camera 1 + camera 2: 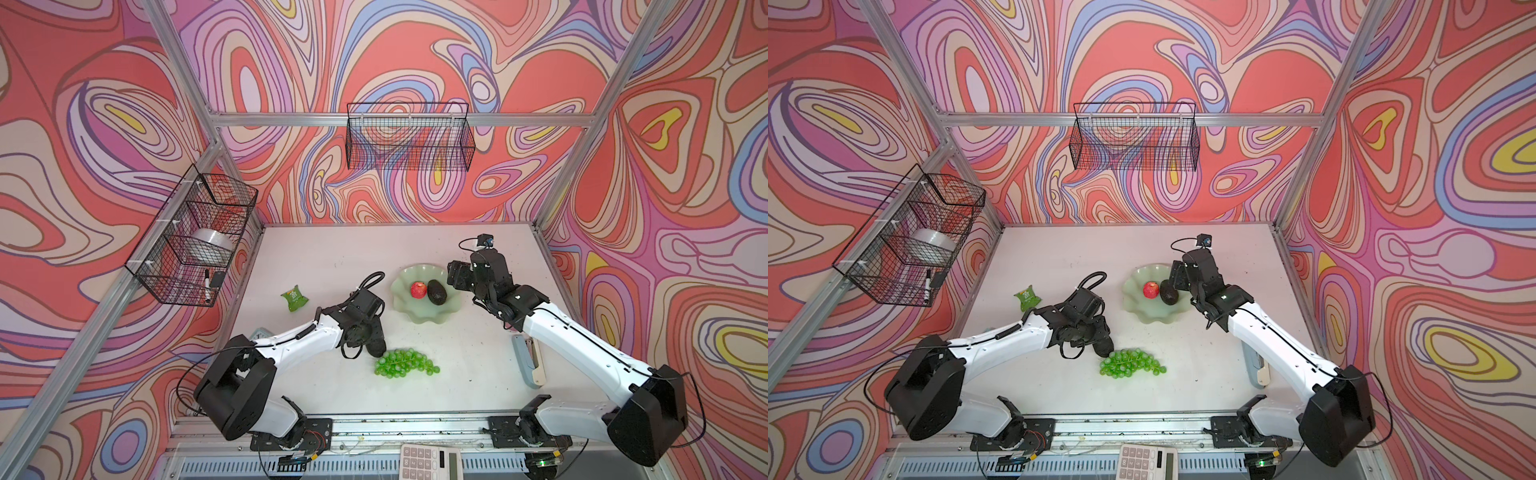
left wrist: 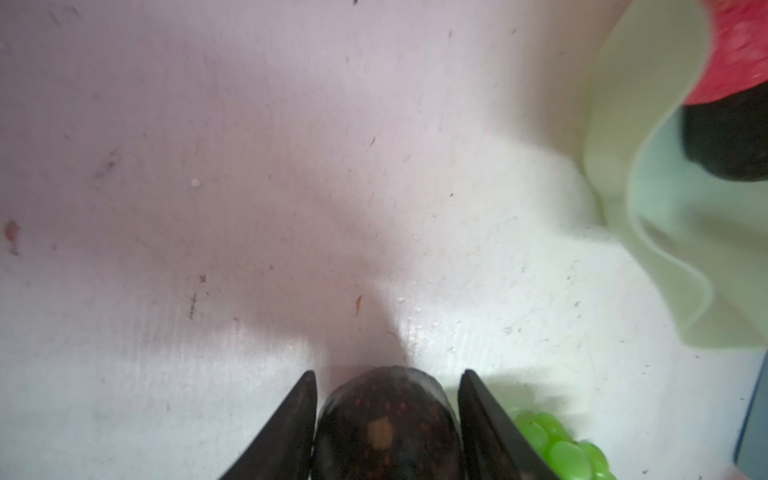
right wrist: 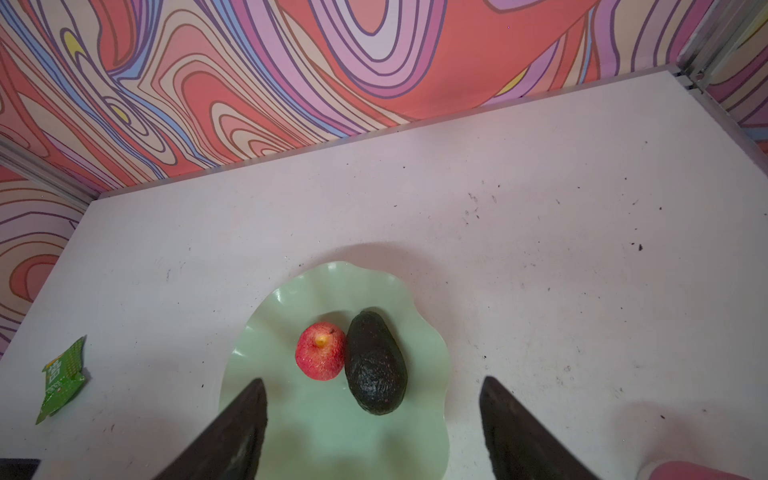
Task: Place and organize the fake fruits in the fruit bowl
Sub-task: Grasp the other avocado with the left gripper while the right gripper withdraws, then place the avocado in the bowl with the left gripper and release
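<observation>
Dark avocado [image 2: 386, 428] — brown-speckled, faintly glossy — pinched between left fingers [image 2: 291, 436].

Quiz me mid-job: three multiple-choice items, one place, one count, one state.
1. Fruits in the pale mint scalloped bowl? A none B two C four
2. The bunch of glossy green grapes lies: A in the bowl B in mid-air C on the white table
3. The left end effector is: A closed on a dark speckled avocado B open, empty C closed on grapes
B: small red apple and blackish avocado inside. C: grapes rest beside the left end effector. A: its fingers press the avocado's sides.
</observation>
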Robot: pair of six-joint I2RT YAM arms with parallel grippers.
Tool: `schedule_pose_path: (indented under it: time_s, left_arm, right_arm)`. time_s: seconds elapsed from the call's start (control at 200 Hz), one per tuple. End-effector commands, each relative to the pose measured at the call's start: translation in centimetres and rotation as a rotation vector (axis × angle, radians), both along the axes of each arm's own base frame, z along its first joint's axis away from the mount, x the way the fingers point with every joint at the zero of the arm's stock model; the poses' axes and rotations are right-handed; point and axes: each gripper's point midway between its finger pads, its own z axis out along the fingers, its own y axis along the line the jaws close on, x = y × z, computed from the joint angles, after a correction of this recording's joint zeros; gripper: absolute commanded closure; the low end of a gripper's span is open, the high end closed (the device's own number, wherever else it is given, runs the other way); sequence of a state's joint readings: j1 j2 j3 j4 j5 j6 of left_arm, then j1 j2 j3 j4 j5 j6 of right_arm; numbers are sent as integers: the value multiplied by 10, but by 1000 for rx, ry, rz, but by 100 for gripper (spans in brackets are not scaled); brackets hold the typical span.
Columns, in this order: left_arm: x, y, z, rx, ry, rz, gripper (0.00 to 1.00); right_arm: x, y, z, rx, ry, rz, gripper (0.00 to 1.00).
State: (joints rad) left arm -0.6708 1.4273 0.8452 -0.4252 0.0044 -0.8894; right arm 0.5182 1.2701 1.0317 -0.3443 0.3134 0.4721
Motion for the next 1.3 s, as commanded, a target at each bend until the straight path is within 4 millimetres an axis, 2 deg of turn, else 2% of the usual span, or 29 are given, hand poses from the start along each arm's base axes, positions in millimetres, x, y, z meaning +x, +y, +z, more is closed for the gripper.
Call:
schedule_pose_path:
  time_s: [0.0, 0.095, 0.165, 0.23, 0.3, 0.375, 0.506, 0.686, 0.786, 0.856, 1.021, 1.066, 1.167, 1.292]
  left_arm:
    - [10, 6, 33, 47, -87, -21, 47]
    - [18, -1, 51, 32, -127, -48, 48]
    - [20, -4, 55, 33, -130, -64, 49]
    - [17, -2, 53, 53, -99, -63, 37]
    - [7, 6, 44, 78, -50, -46, 23]
    - [-3, 10, 31, 69, -17, -36, 17]
    - [-9, 8, 9, 60, 22, -44, 12]
    - [-11, 1, -18, 91, 107, -85, 12]
    - [-13, -1, -28, 90, 127, -88, 14]
    - [-13, -1, -32, 96, 135, -92, 18]
    - [-12, -1, -30, 101, 127, -107, 46]
    - [-11, -1, -24, 97, 115, -111, 52]
    - [-6, -3, -6, 92, 79, -124, 54]
    - [8, -13, 32, 58, -7, -147, 53]
  right_arm:
    - [-1, 0, -2, 4, -2, 2, 17]
    - [-1, -1, -3, 8, -2, 0, 17]
    - [-2, -1, -4, 7, 0, 2, 17]
    - [-3, -1, -3, 8, 4, 3, 17]
    - [-5, -1, -4, 9, 6, 6, 17]
    - [-7, -1, -4, 15, 7, 9, 17]
    - [-8, -1, -8, 20, 17, 11, 17]
    - [-10, 0, -9, 33, 19, 16, 17]
    - [-12, -1, -9, 32, 16, 21, 16]
    - [-14, -1, -9, 32, 15, 22, 15]
    - [-14, -3, -7, 28, 9, 16, 14]
    - [-14, -4, -6, 27, 8, 13, 14]
    - [-14, -5, -6, 24, 5, 8, 14]
    - [-14, -6, -5, 22, 1, 2, 14]
